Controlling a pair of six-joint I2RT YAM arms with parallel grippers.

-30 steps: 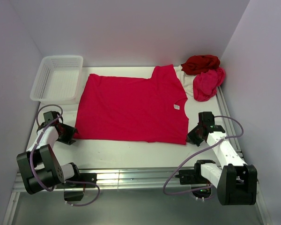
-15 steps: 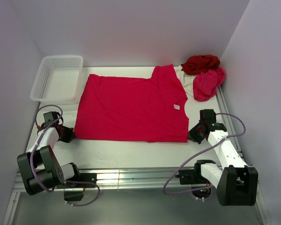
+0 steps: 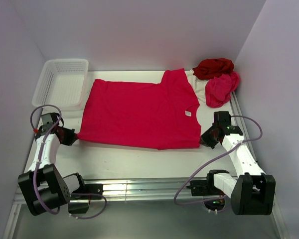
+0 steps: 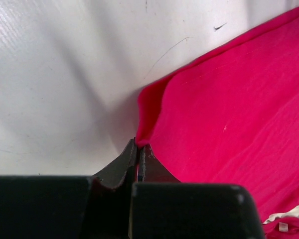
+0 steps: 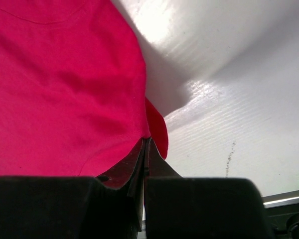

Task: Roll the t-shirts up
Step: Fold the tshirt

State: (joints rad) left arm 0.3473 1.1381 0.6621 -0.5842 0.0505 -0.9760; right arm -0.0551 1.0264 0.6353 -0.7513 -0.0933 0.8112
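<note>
The left fingers (image 4: pixel 120 167) have just clenched on a corner of the crimson t-shirt (image 3: pixel 139 112); the right fingers (image 5: pixel 157 167) stay pinched on the opposite corner; rolling can likely begin.

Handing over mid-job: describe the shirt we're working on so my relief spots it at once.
On the white table, between the mesh basket far left and the heap in the far right corner, lies the crimson t-shirt. Unlike the crumpled dark red shirt and pink shirt there, it is spread flat, its near edge pinched by the left end effector and right end effector.
</note>
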